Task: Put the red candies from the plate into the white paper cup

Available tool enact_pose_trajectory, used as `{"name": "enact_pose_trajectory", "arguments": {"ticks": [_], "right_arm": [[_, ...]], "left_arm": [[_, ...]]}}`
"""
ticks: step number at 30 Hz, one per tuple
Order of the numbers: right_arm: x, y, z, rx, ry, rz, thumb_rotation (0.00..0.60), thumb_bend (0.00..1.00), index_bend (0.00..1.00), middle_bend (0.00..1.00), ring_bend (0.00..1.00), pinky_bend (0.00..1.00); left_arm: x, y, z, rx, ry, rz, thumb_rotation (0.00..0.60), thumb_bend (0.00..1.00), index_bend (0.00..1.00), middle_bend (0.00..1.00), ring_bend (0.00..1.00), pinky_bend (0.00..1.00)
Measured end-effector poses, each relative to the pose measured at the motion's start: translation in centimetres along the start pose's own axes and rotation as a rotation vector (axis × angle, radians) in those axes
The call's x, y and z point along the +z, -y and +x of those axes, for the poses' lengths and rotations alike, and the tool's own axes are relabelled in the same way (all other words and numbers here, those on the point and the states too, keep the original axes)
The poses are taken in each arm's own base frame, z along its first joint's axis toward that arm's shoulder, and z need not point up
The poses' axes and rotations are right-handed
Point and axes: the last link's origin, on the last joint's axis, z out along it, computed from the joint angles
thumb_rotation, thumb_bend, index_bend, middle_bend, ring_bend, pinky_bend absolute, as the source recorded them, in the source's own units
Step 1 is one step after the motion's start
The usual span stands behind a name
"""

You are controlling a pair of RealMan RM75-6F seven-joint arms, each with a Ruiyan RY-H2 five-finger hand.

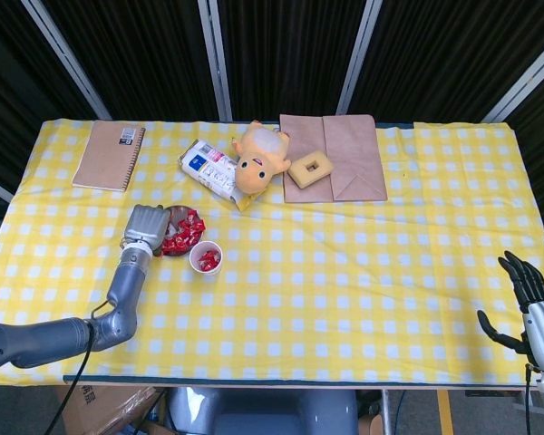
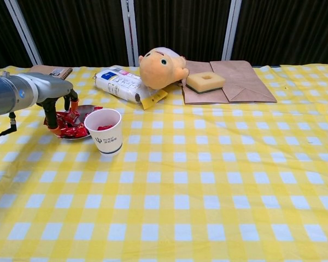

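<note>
Red candies [image 1: 183, 231] [image 2: 72, 124] are heaped on a small dark plate [image 1: 170, 214] [image 2: 86, 111] at the table's left. Just right of and nearer than the plate stands the white paper cup [image 1: 206, 258] [image 2: 104, 132], upright, with red candy showing inside. My left hand [image 1: 146, 227] [image 2: 58, 99] hangs over the plate's left side, fingers apart and pointing down. Its orange fingertips [image 2: 54, 130] reach the candies at the rim, and I see nothing pinched. My right hand [image 1: 529, 299] is open with fingers spread, over the table's front right corner, in the head view only.
Behind the plate lie a white snack packet [image 1: 208, 169] [image 2: 121, 84] and an orange plush toy [image 1: 257, 156] [image 2: 160, 66]. A brown paper bag [image 1: 344, 159] carries a yellow sponge ring [image 1: 309, 168] [image 2: 205, 81]. A brown notebook [image 1: 110, 156] lies at the back left.
</note>
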Motion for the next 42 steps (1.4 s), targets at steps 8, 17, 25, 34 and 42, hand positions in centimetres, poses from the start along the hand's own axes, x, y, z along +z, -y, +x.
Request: {"name": "enact_pose_trajectory", "arguments": {"ticks": [8, 17, 25, 34, 42], "right_arm": [[0.0, 0.0, 0.0, 0.003, -0.002, -0.001, 0.6, 0.42, 0.0, 0.0, 0.0, 0.0], [0.1, 0.0, 0.0, 0.007, -0.002, -0.002, 0.6, 0.42, 0.0, 0.0, 0.0, 0.0], [0.1, 0.0, 0.0, 0.022, 0.0, -0.006, 0.6, 0.42, 0.0, 0.0, 0.0, 0.0], [0.1, 0.1, 0.1, 0.024, -0.005, -0.003, 0.6, 0.42, 0.0, 0.0, 0.0, 0.0], [0.1, 0.1, 0.1, 0.026, -0.012, -0.003, 0.6, 0.42, 0.0, 0.0, 0.0, 0.0]], "left_arm": [[0.6, -0.6, -0.2, 0.01, 0.007, 0.009, 0.6, 0.17, 0.3, 0.26, 0.89, 0.92], [1.1, -1.3, 0.1, 0.0, 0.005, 0.009, 0.6, 0.17, 0.26, 0.24, 0.89, 0.92], [1.2, -1.3, 0.2, -0.002, -0.001, 0.012, 0.6, 0.17, 0.26, 0.24, 0.89, 0.92], [1.1, -1.5, -0.5, -0.001, 0.029, 0.007, 0.6, 0.23, 0.32, 0.27, 0.89, 0.93], [1.2, -2.2, -0.4, -0.004, 0.02, -0.013, 0.6, 0.33, 0.39, 0.34, 0.9, 0.94]]}}
